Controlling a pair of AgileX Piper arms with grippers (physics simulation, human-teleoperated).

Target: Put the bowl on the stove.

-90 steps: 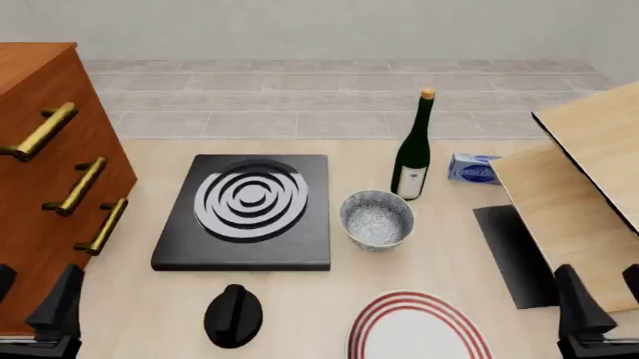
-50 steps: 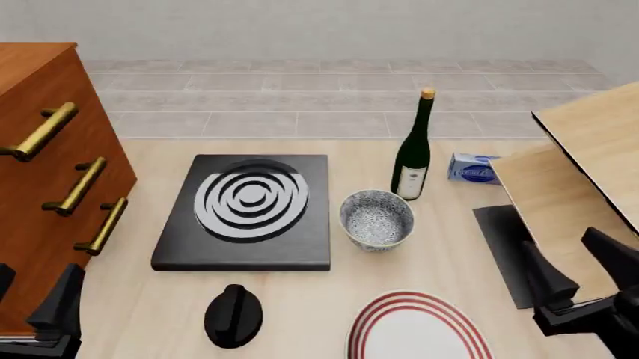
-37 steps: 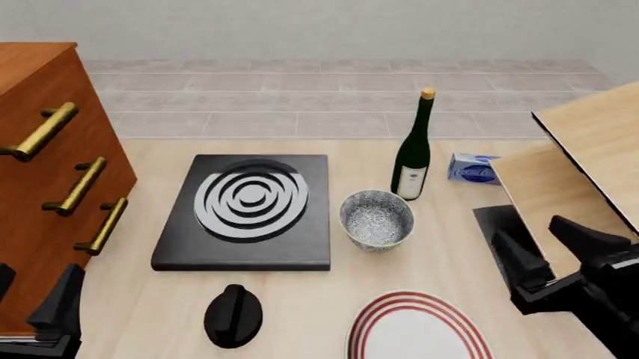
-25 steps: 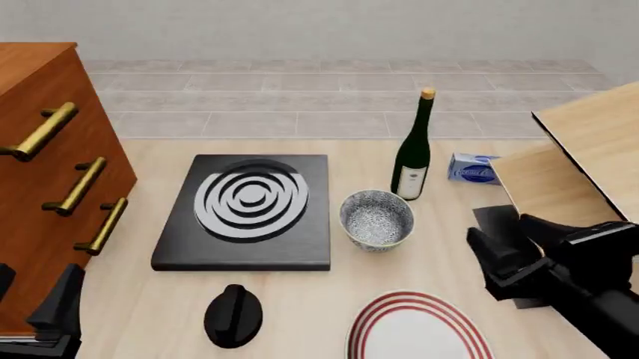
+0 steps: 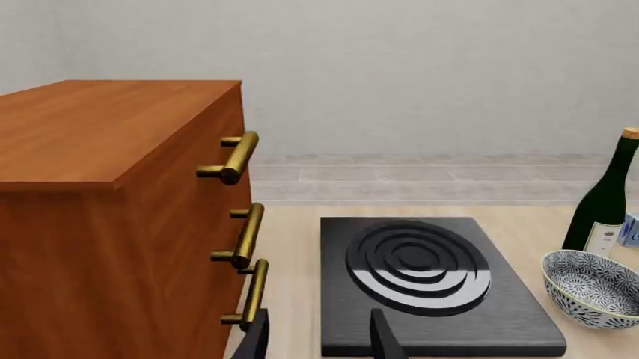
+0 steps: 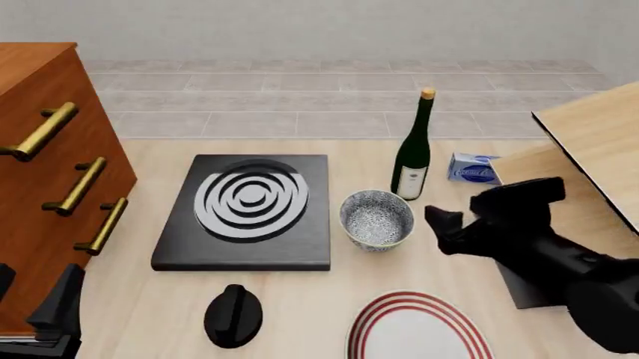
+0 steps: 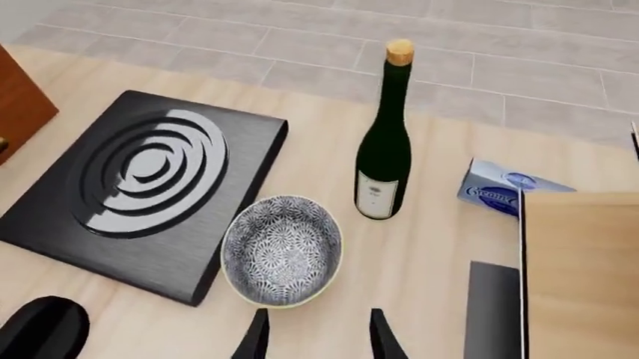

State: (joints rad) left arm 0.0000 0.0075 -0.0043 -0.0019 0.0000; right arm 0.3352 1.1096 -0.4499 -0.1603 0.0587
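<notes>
Right, my right gripper [image 6: 457, 224], jaws apart, hovers beside the round patterned bowl [image 6: 376, 218], sitting upright, mouth up, just beside the flat black stove [image 6: 248, 212]; my left gripper [image 5: 317, 340] is parted too.

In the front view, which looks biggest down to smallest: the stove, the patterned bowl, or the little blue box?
1. Flat black square stove with white rings
2. Round speckled bowl
3. Small blue box, though it sits farther back

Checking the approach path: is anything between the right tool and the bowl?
No. In the front view, only bare tabletop separates the right tool from the bowl. The wine bottle stands behind the bowl, off that line.
</notes>
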